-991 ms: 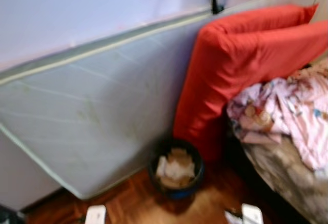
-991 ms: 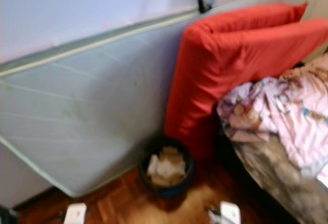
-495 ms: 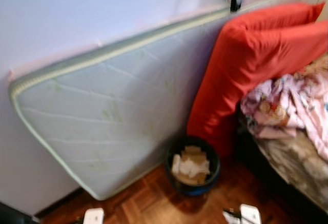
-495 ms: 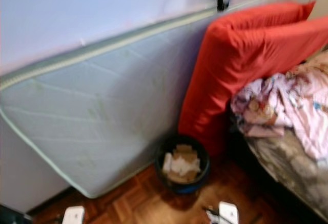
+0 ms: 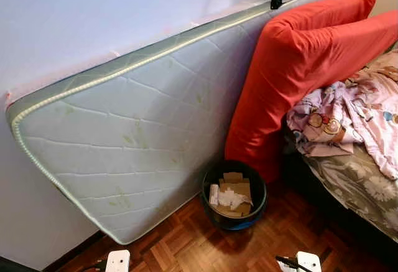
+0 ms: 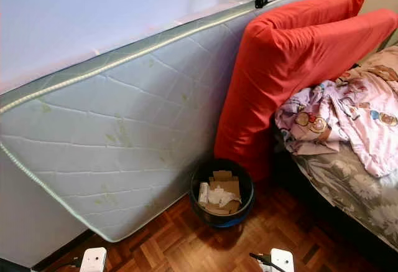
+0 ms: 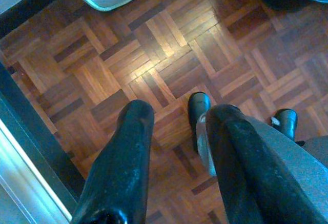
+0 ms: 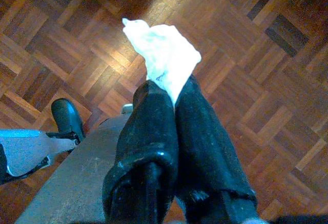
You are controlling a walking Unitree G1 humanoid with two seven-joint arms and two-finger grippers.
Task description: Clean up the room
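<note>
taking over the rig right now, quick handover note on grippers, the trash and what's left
Right gripper: shut on a crumpled white tissue, held above the parquet floor.
Left gripper: open, holding nothing, over the floor near the mattress corner.
Waste bin: ahead on the floor, between the leaning mattress and the red pillows, already holding cardboard and paper scraps.
Done: tissue picked up.
Left: step closer to the bin and drop the tissue in. The pink bedding lies rumpled on the bed and may need tidying.

Parquet floor (image 5: 186, 247) bearing a dark bin (image 5: 234, 195), beside a leaning mattress (image 5: 124, 141)
</note>
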